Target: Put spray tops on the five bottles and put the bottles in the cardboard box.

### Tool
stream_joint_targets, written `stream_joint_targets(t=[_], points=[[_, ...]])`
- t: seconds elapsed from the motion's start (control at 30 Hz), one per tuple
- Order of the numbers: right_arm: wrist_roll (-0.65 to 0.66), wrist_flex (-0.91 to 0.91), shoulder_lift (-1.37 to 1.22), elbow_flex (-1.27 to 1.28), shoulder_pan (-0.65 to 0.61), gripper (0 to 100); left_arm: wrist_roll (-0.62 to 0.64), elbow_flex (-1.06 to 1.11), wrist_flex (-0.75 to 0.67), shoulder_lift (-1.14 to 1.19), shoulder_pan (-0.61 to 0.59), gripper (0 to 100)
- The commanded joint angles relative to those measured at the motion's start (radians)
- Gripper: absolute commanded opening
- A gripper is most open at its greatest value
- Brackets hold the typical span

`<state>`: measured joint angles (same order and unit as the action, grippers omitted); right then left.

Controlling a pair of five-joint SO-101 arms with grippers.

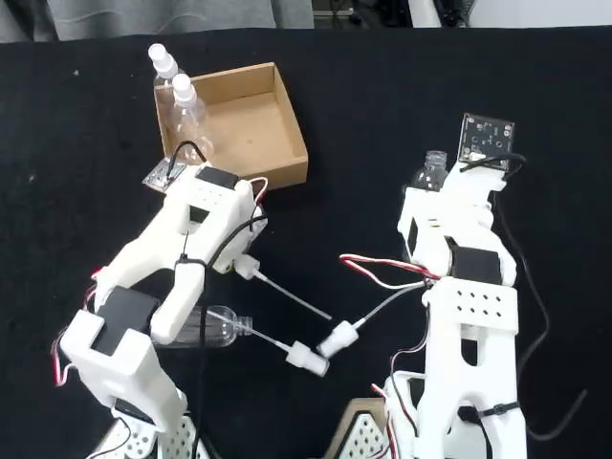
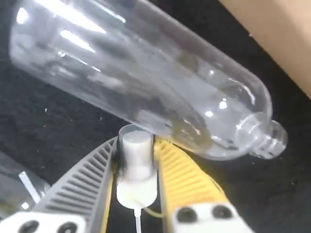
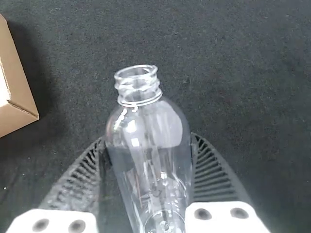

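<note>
My left gripper [image 2: 136, 145] is shut on a white spray top [image 2: 135, 170], whose thin tube trails out from it [image 1: 292, 295]. Just past it lies a clear bottle [image 2: 146, 82] on its side, neck uncapped, close to the cardboard box [image 2: 277, 39]. My right gripper [image 3: 146, 145] is shut on another clear bottle [image 3: 138, 87], upright and uncapped, at the right of the table [image 1: 432, 172]. The open cardboard box [image 1: 287, 143] stands at the back left. Two bottles with spray tops [image 1: 163, 62] [image 1: 186, 103] sit at its left wall. A further bottle [image 1: 218, 325] lies under the left arm.
Two loose spray tops [image 1: 306, 359] [image 1: 339, 337] with long tubes lie on the black cloth between the arms, near the front. Red and white cables hang off the right arm [image 1: 382, 273]. The box corner [image 3: 12, 97] is some way from the right gripper.
</note>
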<state>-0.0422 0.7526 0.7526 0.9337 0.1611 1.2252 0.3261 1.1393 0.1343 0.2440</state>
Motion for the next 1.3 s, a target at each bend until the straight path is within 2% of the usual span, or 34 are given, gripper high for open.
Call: stream_joint_targets(t=[0.0,0.23,0.43,0.8,1.07,1.27], points=[[0.012,-0.029,0.031,-0.008,0.015,8.5,-0.005,0.015,0.002,-0.147,-0.015,3],[0.012,-0.029,0.031,-0.008,0.014,8.5,-0.005,0.105,-0.002,-0.334,-0.033,3],[0.012,-0.029,0.031,-0.007,0.014,8.5,-0.006,0.143,-0.003,-0.41,-0.087,3],[0.012,-0.029,0.031,-0.007,0.014,8.5,-0.041,0.219,-0.008,-0.554,-0.09,3],[0.012,-0.026,0.031,-0.005,0.014,8.5,-0.08,0.387,-0.166,-0.736,-0.093,3],[0.012,-0.021,0.033,-0.005,0.014,8.3,-0.083,0.509,-0.292,-0.867,-0.153,3]])
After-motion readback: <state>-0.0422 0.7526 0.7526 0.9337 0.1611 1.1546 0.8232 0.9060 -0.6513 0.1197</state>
